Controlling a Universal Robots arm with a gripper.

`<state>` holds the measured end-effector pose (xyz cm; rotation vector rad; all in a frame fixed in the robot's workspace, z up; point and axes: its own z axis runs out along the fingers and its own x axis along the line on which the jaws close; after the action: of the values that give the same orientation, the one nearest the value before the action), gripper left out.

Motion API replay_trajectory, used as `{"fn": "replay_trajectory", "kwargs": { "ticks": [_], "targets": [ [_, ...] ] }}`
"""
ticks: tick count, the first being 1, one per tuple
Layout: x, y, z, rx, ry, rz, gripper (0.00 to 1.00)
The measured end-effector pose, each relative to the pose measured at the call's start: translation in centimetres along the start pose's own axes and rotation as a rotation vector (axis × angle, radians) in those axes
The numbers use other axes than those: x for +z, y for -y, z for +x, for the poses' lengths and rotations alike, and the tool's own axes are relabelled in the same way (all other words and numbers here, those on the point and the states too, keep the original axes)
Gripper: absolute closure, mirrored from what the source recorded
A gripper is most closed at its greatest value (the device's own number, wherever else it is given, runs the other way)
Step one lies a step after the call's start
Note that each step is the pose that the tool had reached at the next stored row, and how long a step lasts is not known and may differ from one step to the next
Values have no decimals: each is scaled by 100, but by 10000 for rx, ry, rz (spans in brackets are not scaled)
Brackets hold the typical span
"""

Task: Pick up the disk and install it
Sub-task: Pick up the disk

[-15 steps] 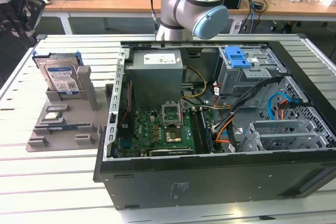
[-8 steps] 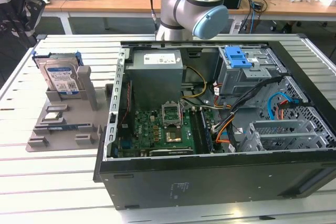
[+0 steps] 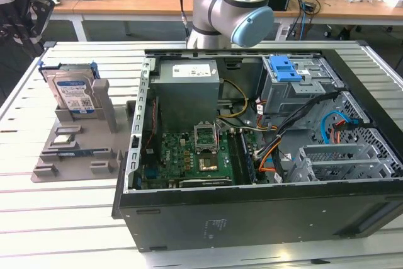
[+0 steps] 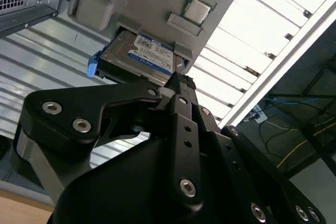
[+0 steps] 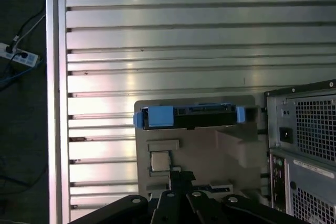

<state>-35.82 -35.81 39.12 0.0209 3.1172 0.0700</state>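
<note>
The disk [image 3: 74, 96] stands upright in the grey stand [image 3: 104, 131], probably for easy grasping; the gripper [image 4: 179, 81], jaws clenched empty, hovers near the stand.

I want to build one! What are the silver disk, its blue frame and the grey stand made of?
The flat silver rectangular disk looks like metal: dull sheen around its paper-like label. Its blue frame looks like smooth plastic, evenly coloured. The grey stand seems matte plastic, though I'm unsure.
</note>
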Motion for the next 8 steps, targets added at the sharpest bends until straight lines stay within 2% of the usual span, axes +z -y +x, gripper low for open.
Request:
{"fn": "replay_trajectory", "kwargs": {
  "ticks": [5, 7, 8],
  "targets": [
    [0, 0, 0, -1075, -48, -25, 90],
    [0, 0, -1, -1711, -77, -39, 90],
    [0, 0, -1, -1804, -81, -42, 90]
  ]
}}
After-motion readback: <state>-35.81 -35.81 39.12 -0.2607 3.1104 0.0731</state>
